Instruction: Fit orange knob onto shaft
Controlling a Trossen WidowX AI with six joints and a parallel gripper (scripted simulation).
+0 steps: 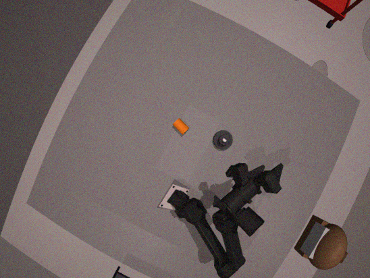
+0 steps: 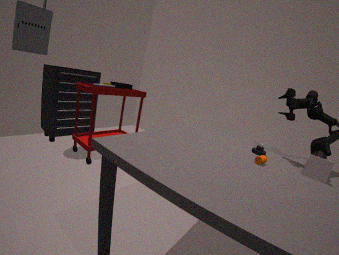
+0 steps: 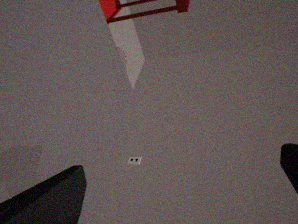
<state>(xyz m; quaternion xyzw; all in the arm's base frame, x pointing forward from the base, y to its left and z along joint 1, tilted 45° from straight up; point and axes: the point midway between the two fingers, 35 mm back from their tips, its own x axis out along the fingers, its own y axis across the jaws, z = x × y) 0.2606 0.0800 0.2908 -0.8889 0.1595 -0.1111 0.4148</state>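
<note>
The orange knob (image 1: 181,126) (image 2: 260,159) lies on its side on the table. Its hole cannot be made out. The dark round pedestal (image 1: 228,146) (image 2: 258,151) stands near it, to its right in the top view. The small silver shaft (image 1: 224,140) (image 2: 261,144) points up from the pedestal; its flat side is too small to tell. My gripper (image 1: 273,165) (image 2: 279,105) (image 3: 183,165) is wide open and empty. It is raised high above the table, apart from both knob and pedestal. Neither knob nor pedestal shows in the wrist view.
The arm's pale base plate (image 1: 167,199) (image 2: 318,168) is on the table. A brown rounded stool or chair (image 1: 332,247) is beyond the table's right edge in the top view. A red cart (image 2: 108,90) and a dark drawer cabinet (image 2: 51,99) stand beyond the table.
</note>
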